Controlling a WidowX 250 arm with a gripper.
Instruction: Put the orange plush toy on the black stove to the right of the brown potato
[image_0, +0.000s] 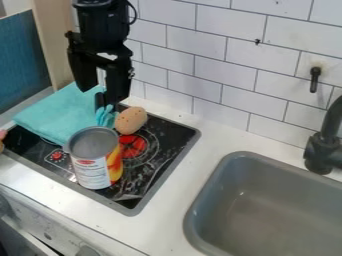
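Observation:
At the upper left, my black gripper (100, 91) hangs above the back of the stove, its fingers apart. Just below its right fingertip is a small light-blue item (103, 115); whether they touch, I cannot tell. To the right of that item lies a brown, speckled egg-shaped object (131, 120), on the back part of the black cooktop (163, 155). A folded turquoise cloth (60, 114) covers the cooktop's back left. In front of the egg-shaped object stands an upright can (94, 159) with a white, red and yellow label.
A grey sink (267, 210) is set into the white counter (175, 192) at the right, with a black faucet (324, 150) behind it. White tiled wall (200, 55) runs along the back. Part of a pinkish object (2, 135) shows at the left edge.

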